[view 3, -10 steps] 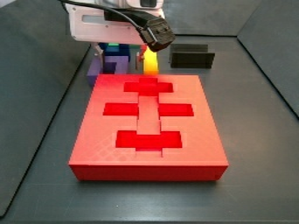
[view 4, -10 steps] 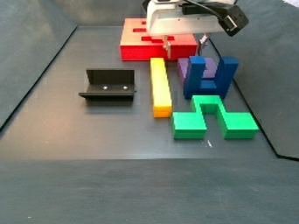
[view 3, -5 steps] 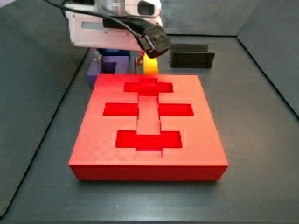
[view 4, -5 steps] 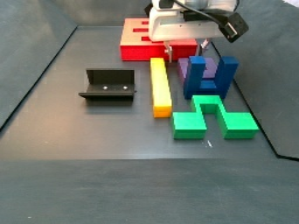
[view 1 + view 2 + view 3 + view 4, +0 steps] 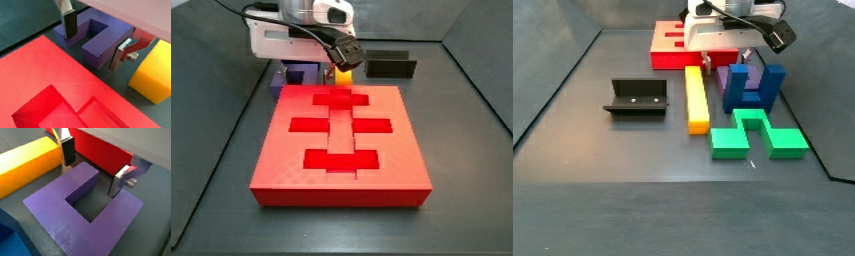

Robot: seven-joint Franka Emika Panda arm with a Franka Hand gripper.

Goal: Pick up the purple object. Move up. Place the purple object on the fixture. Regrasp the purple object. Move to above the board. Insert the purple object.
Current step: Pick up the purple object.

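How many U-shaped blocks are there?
2. The purple one lies by the board, with the claw straddling one prong. The blue one stands right beside it, near the green block. None seem hidden.

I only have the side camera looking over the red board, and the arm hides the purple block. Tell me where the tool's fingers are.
Observer: The tool is low over the purple block. In both wrist views its fingers stand apart, one on each side of one prong of the block, not yet closed on it.
Operator: Report what is next to the block.
Observer: A yellow bar lies along one side and a blue block stands at the closed end.
Operator: Check the fixture.
Observer: Nothing sits in the fixture.
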